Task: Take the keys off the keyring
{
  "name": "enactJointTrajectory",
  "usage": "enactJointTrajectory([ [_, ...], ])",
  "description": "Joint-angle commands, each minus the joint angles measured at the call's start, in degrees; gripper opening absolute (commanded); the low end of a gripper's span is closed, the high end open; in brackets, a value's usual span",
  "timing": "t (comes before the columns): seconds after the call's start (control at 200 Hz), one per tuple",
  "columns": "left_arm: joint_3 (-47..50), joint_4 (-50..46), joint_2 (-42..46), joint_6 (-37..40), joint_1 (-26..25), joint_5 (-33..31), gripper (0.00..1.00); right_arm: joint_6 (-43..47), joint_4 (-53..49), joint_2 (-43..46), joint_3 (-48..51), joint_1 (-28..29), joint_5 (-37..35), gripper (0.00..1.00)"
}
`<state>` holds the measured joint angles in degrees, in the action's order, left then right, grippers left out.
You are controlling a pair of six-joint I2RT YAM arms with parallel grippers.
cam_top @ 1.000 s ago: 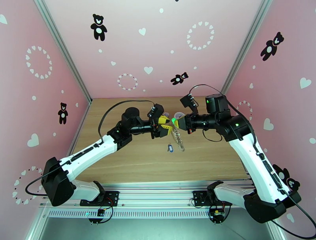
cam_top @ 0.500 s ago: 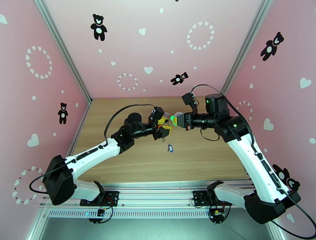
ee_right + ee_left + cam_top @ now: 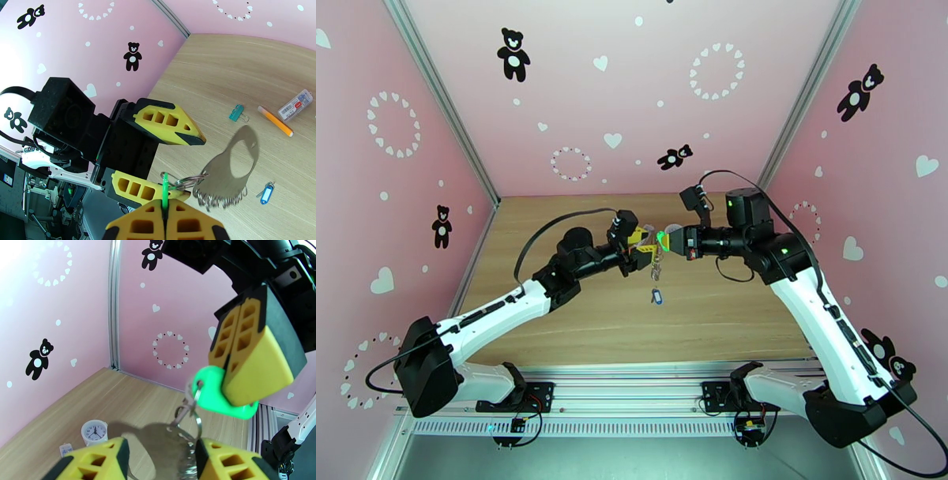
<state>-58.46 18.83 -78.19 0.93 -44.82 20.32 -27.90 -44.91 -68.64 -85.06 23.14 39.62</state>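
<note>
The pale wooden counter (image 3: 577, 331) is bare near and left, save a small blue-headed key (image 3: 656, 296). Above its middle the left tool (image 3: 647, 249) and right tool (image 3: 668, 241) stand nose to nose, barring passage between.

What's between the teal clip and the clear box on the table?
An orange pen lies between the teal clip and clear box, right wrist view.

The 2 arms meet tip to tip above the middle of the wooden table (image 3: 577, 331). The right gripper (image 3: 669, 240) pinches the green key (image 3: 661, 238). The keyring (image 3: 656, 268) dangles below it, just beside the left gripper (image 3: 645, 248). 1 blue key (image 3: 656, 296) lies on the wood underneath.
</note>
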Motion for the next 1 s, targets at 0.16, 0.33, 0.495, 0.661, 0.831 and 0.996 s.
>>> enactJointTrajectory([
  [0.16,-2.63,-0.77,0.21,1.14,-0.18,0.93,0.48,-0.95,1.31,0.67,-0.47,-0.1,0.56,0.0],
  [0.33,-3.32,-0.46,-0.29,1.53,-0.18,0.67,0.49,-1.43,1.75,0.82,0.06,-0.07,0.81,0.0],
  [0.495,-3.81,-0.65,-1.06,2.5,-0.18,-1.08,0.44,-1.58,1.87,1.06,0.1,-0.11,0.65,0.0],
  [0.661,-4.29,-0.7,-1.89,3.15,-0.17,-2.79,0.42,-1.7,1.75,1.23,-0.02,-0.1,0.91,0.0],
  [0.831,-3.99,-0.56,-1.91,5.25,-0.18,-4.26,0.46,-1.65,1.42,1.43,0.07,-0.01,0.47,0.0],
  [0.996,-5.0,-2.08,-2.65,7.95,-0.56,-2.5,0.47,-1.89,1.58,1.13,-0.19,-0.06,0.14,0.0],
])
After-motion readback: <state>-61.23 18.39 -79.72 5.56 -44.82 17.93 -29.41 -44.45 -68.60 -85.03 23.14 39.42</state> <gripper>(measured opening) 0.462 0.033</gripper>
